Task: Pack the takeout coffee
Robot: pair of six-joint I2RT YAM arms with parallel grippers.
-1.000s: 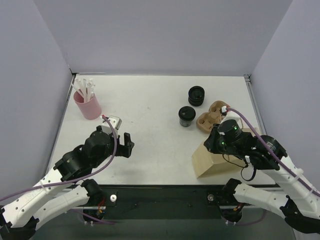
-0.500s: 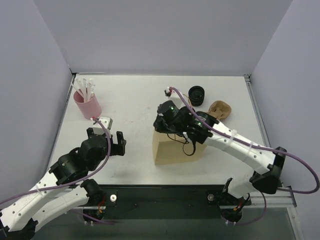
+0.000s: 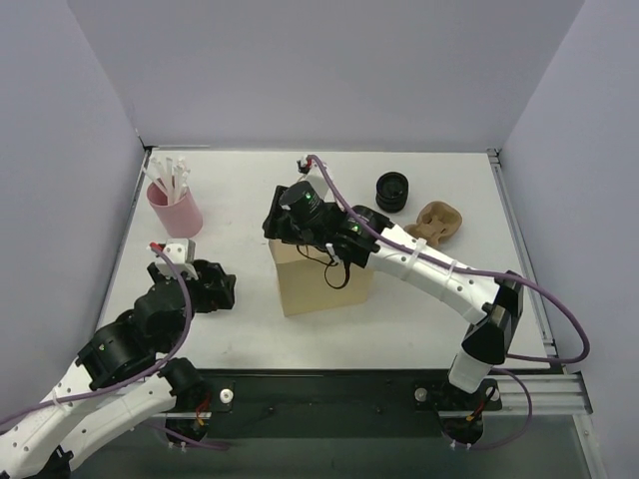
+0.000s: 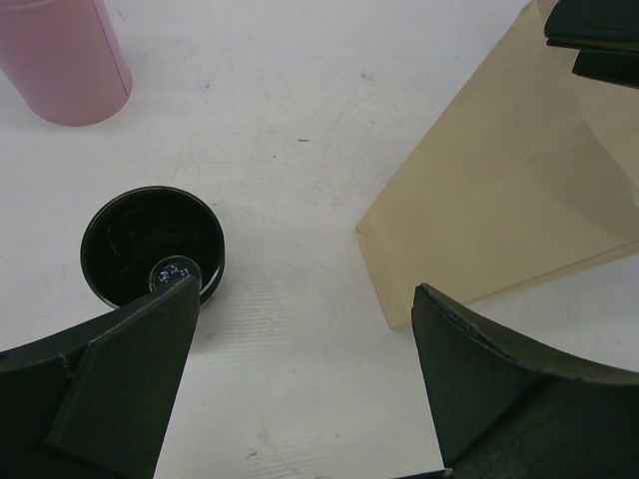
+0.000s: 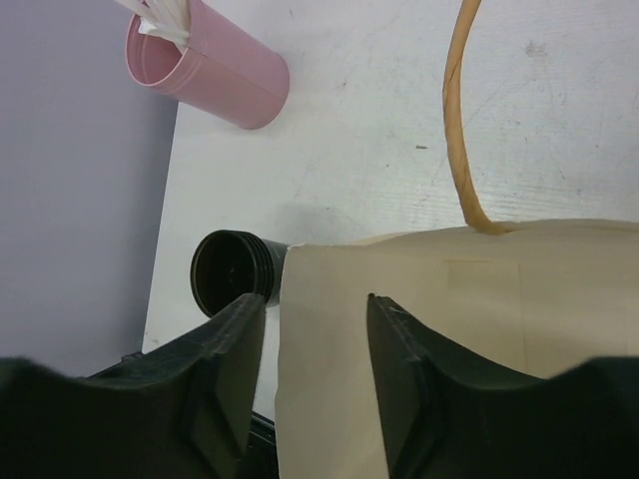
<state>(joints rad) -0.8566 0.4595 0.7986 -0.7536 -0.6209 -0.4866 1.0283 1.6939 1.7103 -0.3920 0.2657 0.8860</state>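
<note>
black takeout coffee (image 4: 152,247): stands on the white table (image 4: 300,120) in the lower left of the left wrist view, seen from above as an open, hollow dark cup. in the right wrist view it sits at centre left, partly covered by the bag's corner.
left gripper (image 4: 305,291): jaws spread wide, nothing held. one fingertip overlaps the coffee's lower right rim in the picture, and the other is near the bag's lower corner.
paper bag (image 3: 319,284): tan, in the middle of the top view, to the right of the coffee with bare table between them. a thin paper handle (image 5: 461,120) curves up from it.
right gripper (image 5: 317,299): fingers partly apart, astride the bag's top edge. whether the pads press the paper is hard to tell.
pink cup (image 3: 176,212): upper left of the top view, holding white sticks (image 3: 170,178), apart from the coffee.
black ribbed rings (image 3: 392,190): upper right of the top view, with a tan moulded carrier (image 3: 439,220) just to their right.
</note>
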